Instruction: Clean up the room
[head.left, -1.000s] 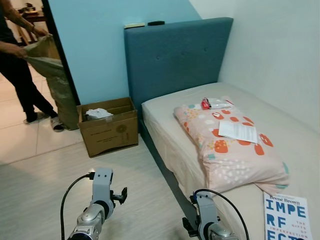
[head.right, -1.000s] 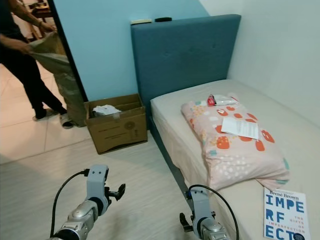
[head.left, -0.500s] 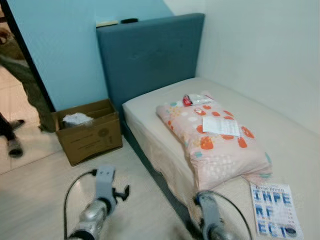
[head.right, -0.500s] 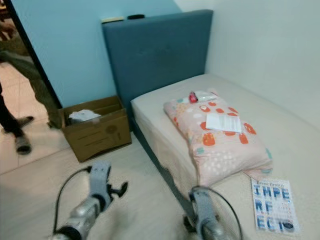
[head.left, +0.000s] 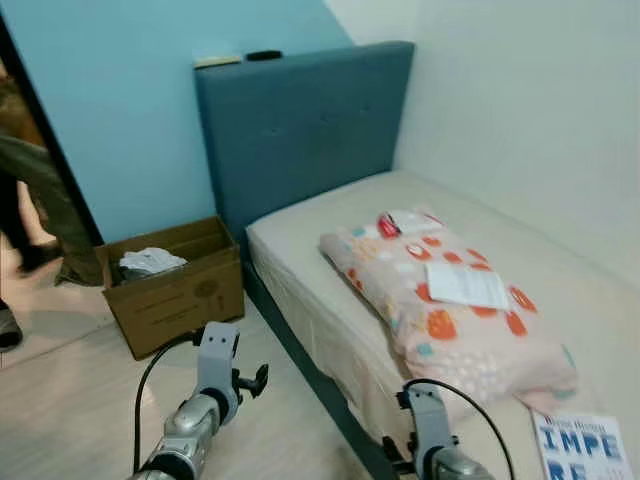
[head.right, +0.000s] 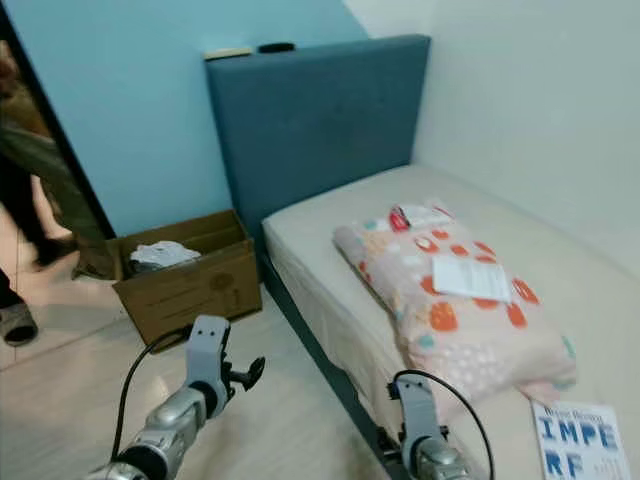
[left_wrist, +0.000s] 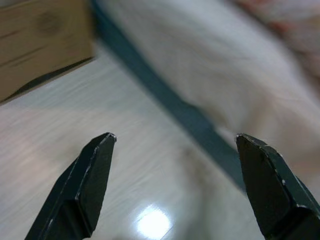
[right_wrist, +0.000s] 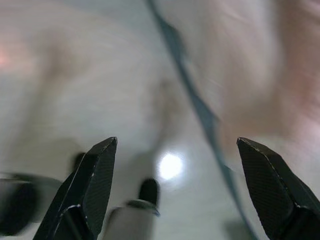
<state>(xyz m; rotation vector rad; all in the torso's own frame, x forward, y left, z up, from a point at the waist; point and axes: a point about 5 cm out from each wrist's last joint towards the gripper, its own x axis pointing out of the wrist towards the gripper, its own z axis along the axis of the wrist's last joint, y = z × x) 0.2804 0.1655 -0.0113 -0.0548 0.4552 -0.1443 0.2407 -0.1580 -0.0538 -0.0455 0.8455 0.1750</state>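
While I stand on the pale floor, the bed with its blue headboard stretches along my right to the far wall. On it lies a pink patterned pillow carrying a white paper, with a red-and-white packet at its far end and a book near me. Left of the bed sits a cardboard box holding crumpled white stuff. My left gripper and right gripper hang low, both spread wide, empty.

Blue wall, blue headboard, pale floor.
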